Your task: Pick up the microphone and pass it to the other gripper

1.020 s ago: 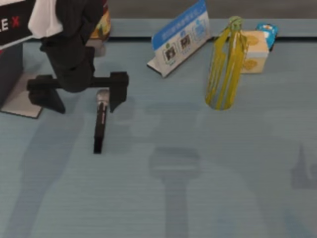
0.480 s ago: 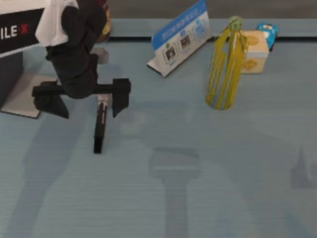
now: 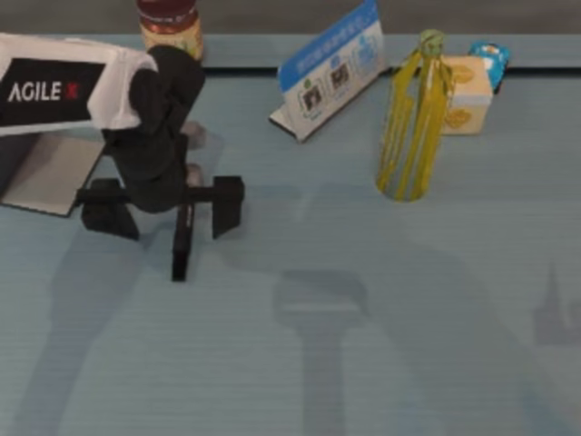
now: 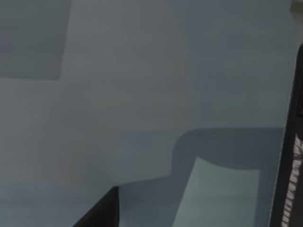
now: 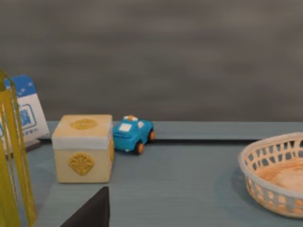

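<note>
The microphone (image 3: 182,241) lies flat on the table at the left, its black handle pointing toward the front edge. Its head is mostly hidden under my left arm. My left gripper (image 3: 171,225) hangs open above it, with one finger on each side of the handle and neither touching it. In the left wrist view, one dark fingertip (image 4: 105,212) shows over bare table, and a black strip (image 4: 291,156) runs along the edge. My right gripper is outside the top view. Its wrist view shows a single dark fingertip (image 5: 94,210) with nothing held.
A yellow bottle (image 3: 413,118) stands at the back right beside a cream box (image 3: 467,95) and a blue toy car (image 3: 490,54). A blue-and-white sign card (image 3: 331,68) leans at the back centre, a jar (image 3: 171,23) at the back left. A basket (image 5: 265,156) sits near the right arm.
My left arm has swung toward the front and slightly right. Its open fingers now straddle the handle, and its wrist covers the microphone's head. The microphone has not moved.
</note>
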Robot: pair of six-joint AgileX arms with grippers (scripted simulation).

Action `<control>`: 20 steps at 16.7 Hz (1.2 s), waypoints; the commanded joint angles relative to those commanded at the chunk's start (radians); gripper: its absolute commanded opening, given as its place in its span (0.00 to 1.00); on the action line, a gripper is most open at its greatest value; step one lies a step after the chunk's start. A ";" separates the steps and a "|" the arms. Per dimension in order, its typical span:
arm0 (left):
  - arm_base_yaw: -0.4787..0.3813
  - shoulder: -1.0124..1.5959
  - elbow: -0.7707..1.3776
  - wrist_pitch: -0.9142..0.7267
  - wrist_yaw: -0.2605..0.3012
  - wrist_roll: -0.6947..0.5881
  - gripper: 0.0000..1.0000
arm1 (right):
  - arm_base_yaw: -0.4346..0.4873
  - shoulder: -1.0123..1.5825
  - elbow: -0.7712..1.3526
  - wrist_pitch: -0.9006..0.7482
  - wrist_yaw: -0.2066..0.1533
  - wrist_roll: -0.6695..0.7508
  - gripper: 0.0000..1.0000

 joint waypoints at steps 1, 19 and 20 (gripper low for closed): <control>0.000 0.000 0.000 0.000 0.000 0.000 1.00 | 0.000 0.000 0.000 0.000 0.000 0.000 1.00; 0.000 0.000 0.000 0.000 0.000 0.000 0.00 | 0.000 0.000 0.000 0.000 0.000 0.000 1.00; 0.000 0.000 0.000 0.000 0.000 0.000 0.00 | 0.000 0.000 0.000 0.000 0.000 0.000 1.00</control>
